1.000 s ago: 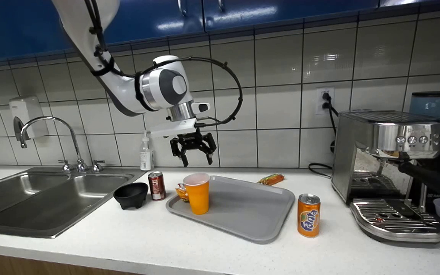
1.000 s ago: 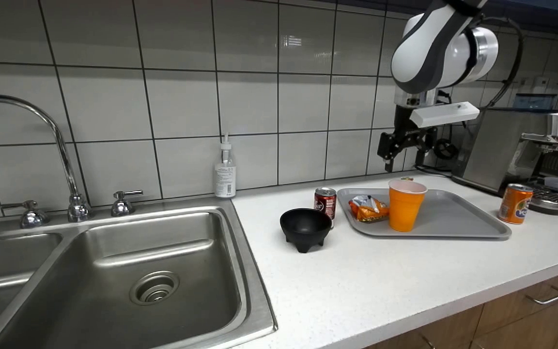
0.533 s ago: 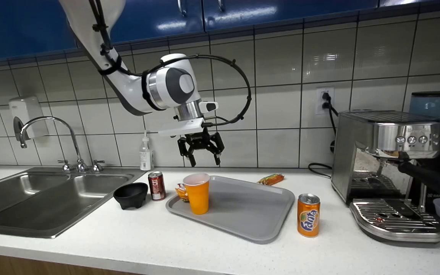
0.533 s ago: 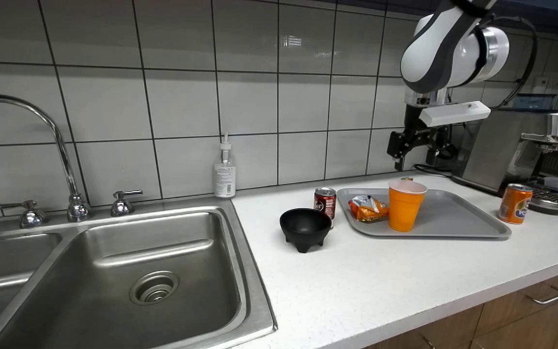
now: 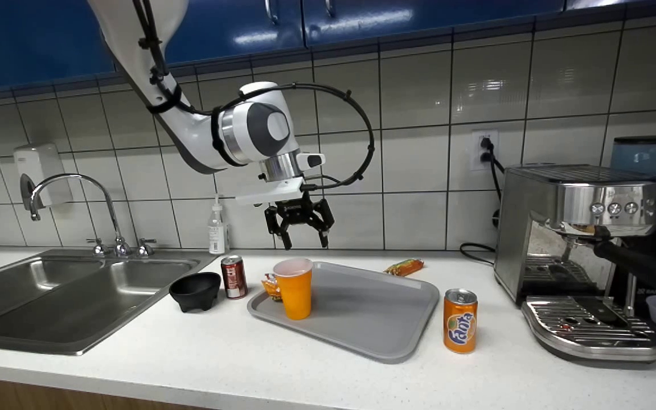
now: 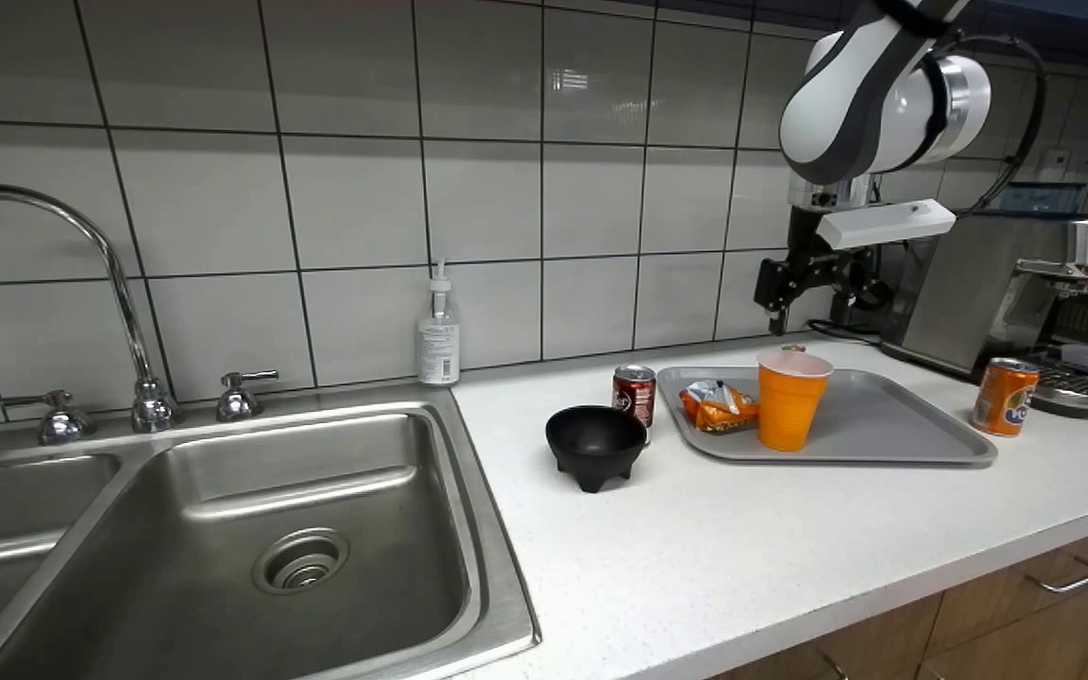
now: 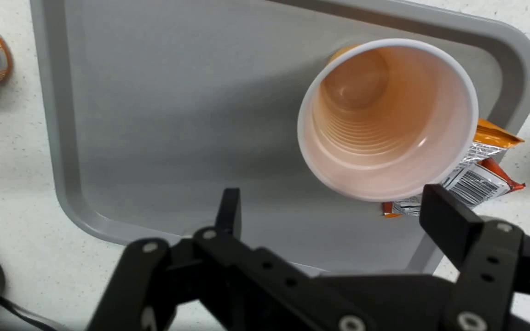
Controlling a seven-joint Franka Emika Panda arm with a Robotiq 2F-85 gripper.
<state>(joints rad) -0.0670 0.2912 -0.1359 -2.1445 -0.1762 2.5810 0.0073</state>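
My gripper hangs above the back part of the grey tray, jaws wide apart with nothing between them. An orange cup with a pale inside stands upright on the tray; in the wrist view the cup is seen from above, just ahead of the fingertips. Behind and beside it lies an orange snack packet, partly hidden by the cup and a finger in the wrist view. The gripper touches nothing. Right of the tray is an orange Fanta can; behind the tray lies an orange wrapped snack.
A black footed bowl and a dark red can stand between tray and sink. A steel coffee machine takes up the counter's right side. A pump bottle stands by the tiled wall, with blue cabinets overhead.
My arm has shifted to the right in both exterior views, mostly in the first half second, and has since sunk very slightly. The gripper has stayed open, and the objects have not moved.
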